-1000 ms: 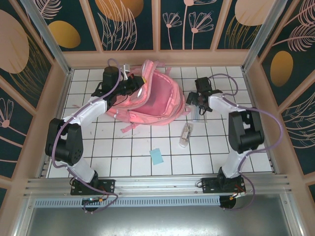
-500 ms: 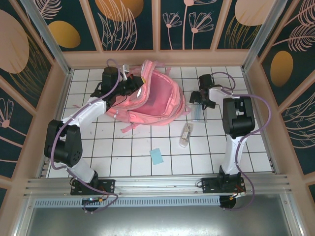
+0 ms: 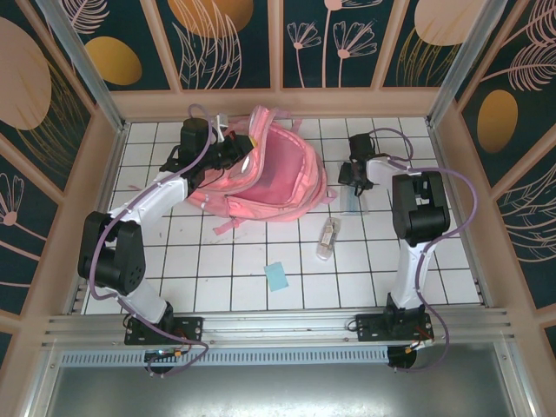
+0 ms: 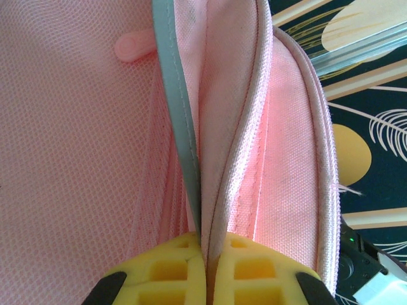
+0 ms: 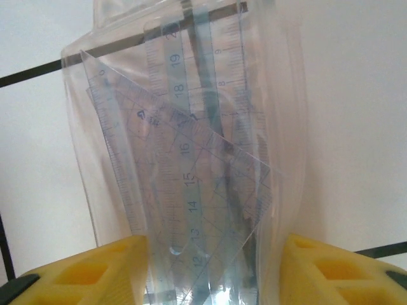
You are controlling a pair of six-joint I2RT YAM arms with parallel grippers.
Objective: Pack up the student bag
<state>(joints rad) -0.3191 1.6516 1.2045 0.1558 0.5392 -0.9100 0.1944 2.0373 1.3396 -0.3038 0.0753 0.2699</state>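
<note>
White tiles cover the table [image 3: 217,261], where the student bag [image 3: 276,178] lies near the far edge. Its rim seam is pinched by the left hand [image 4: 205,254]. Toward the right edge the right hand [image 5: 213,273] straddles a clear pouch of rulers [image 5: 191,146]; whether it grips, I cannot tell.

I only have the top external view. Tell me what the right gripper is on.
Observer: A clear sleeve of rulers and a set square sits between the right gripper's pads.
Operator: Say whether it's gripped.
Observer: A pad flanks each side edge of it; I can't tell if they press.
Operator: Now report the left gripper.
Observer: The left gripper is shut on a fold of the bag's edge, with the grey trim running in between its pads.
</note>
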